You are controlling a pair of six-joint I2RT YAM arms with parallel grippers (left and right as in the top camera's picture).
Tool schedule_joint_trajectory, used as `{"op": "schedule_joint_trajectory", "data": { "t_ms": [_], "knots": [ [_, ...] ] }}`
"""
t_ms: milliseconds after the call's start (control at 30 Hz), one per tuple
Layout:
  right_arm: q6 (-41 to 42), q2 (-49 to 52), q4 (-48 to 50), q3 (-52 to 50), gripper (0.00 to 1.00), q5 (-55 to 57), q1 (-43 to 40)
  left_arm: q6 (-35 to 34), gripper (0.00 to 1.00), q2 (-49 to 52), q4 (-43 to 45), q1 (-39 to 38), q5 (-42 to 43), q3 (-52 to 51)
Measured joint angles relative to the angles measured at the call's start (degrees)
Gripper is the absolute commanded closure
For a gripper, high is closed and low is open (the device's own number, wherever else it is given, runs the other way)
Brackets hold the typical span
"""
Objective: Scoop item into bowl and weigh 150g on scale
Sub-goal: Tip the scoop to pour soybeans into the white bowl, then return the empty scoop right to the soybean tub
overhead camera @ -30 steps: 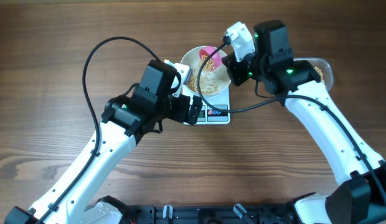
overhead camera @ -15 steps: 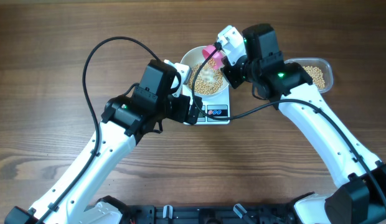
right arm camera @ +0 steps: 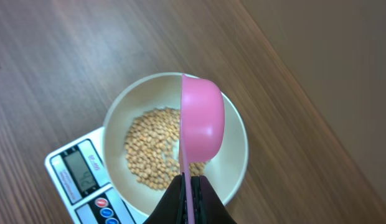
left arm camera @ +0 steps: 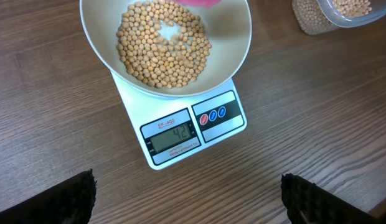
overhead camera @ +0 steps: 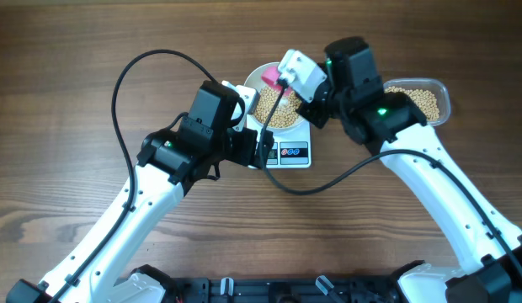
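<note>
Right gripper (right arm camera: 188, 186) clenches a pink scoop (right arm camera: 202, 121) over the bowl (right arm camera: 235, 158), hiding some beans (right arm camera: 152, 149); left gripper (left arm camera: 190, 199), released, shows only cropped fingertips

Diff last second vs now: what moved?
Right gripper, shut on the pink scoop, tilted over the bowl, tipping beans in and uncovering the bean tub. Left gripper stayed open and still; bowl and scale unmoved.
</note>
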Motion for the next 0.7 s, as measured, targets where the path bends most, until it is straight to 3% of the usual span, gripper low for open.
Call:
{"op": "schedule_joint_trajectory", "data": {
  "t_ms": [233, 433, 700],
  "knots": [
    [-0.3, 0.0, 0.9, 0.0, 0.96, 0.7, 1.9, 0.0, 0.0, 0.0, 0.0, 0.0, 0.0, 0.0],
    [6.6, 0.0, 1.3, 0.0, 0.96, 0.9, 0.6, 0.0, 0.0, 0.0, 0.0, 0.0, 0.0, 0.0],
    [20.9, -0.9, 3.3, 0.0, 0.96, -12.9, -14.6, 0.0, 0.0, 0.0, 0.0, 0.0, 0.0, 0.0]
  ]
}}
